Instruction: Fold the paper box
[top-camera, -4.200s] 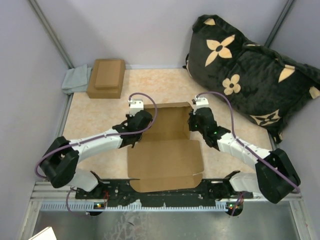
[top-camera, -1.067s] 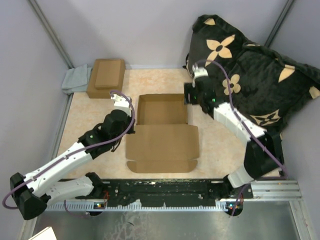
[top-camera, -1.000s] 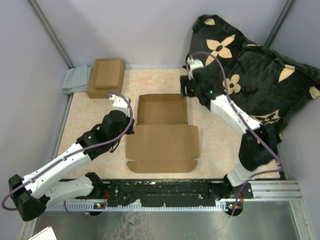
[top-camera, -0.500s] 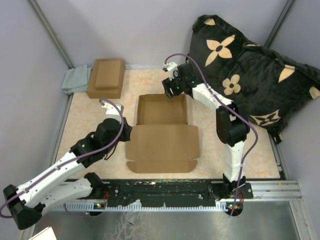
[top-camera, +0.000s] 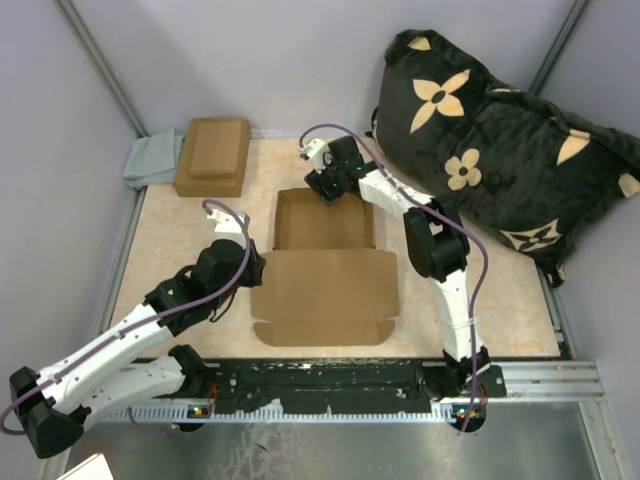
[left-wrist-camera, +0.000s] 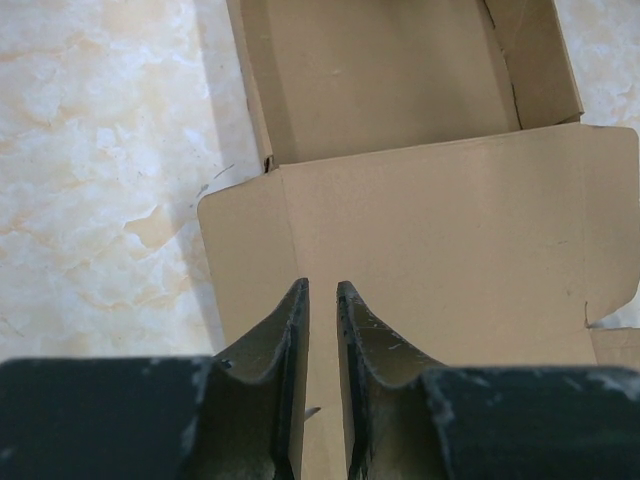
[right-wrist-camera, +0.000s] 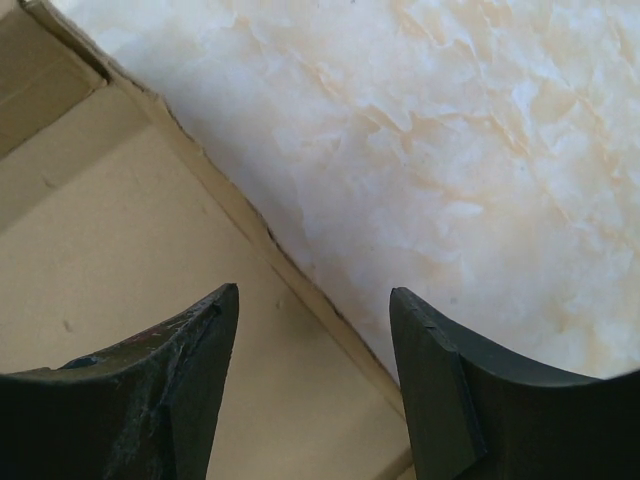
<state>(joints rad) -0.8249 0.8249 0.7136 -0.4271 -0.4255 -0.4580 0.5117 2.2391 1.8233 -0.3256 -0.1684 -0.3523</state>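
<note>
The paper box (top-camera: 322, 222) is lying in the middle of the marbled table (top-camera: 200, 230), with its tray walls standing up and its lid panel (top-camera: 325, 285) spreading flat toward the arms. The right gripper (right-wrist-camera: 312, 292) is hanging wide over the far wall (right-wrist-camera: 250, 225), 1 finger on each side, not pinching. The left gripper (left-wrist-camera: 321, 288) is showing only a narrow, empty gap above the lid's left edge. The corrugated cardboard is looking light, stiff and easy to crease, so the lid's free edge is seeming the best hold.

Lab cell: grey partition walls (top-camera: 250, 60), arm mounting rail (top-camera: 320, 378).
</note>
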